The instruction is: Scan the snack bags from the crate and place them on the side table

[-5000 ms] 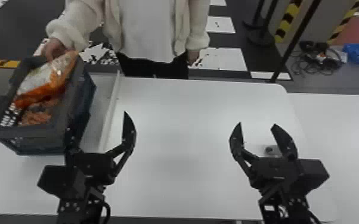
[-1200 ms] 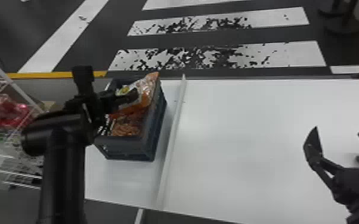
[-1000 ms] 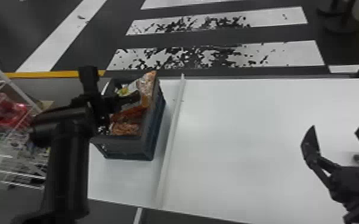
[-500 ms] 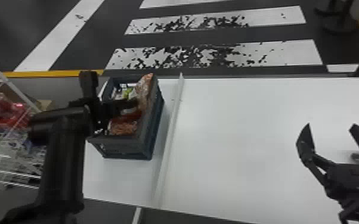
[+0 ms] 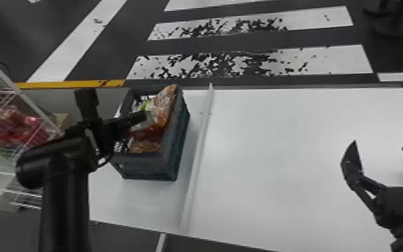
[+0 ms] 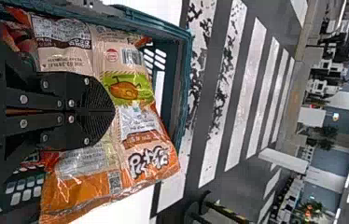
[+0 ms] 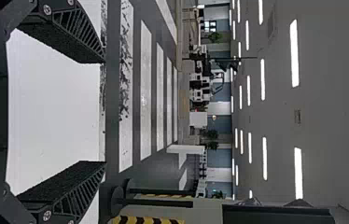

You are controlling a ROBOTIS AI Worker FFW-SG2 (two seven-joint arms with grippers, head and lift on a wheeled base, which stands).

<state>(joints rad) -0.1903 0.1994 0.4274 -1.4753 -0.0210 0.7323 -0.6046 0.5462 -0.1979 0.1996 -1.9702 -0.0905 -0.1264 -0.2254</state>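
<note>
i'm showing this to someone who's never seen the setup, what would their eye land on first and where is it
Probably the orange snack bag tilted up against the right wall of the dark crate, left of centre in the head view. Next, the black left hand, fingers closed, over the bags there, and the right hand, open, at the far right. Beyond the crate, the bold white floor stripes stand out too.

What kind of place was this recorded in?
Possibly a robot test hall set up like a shop: a wire rack of packaged goods, crosswalk-like floor stripes and long rows of ceiling lights.
</note>
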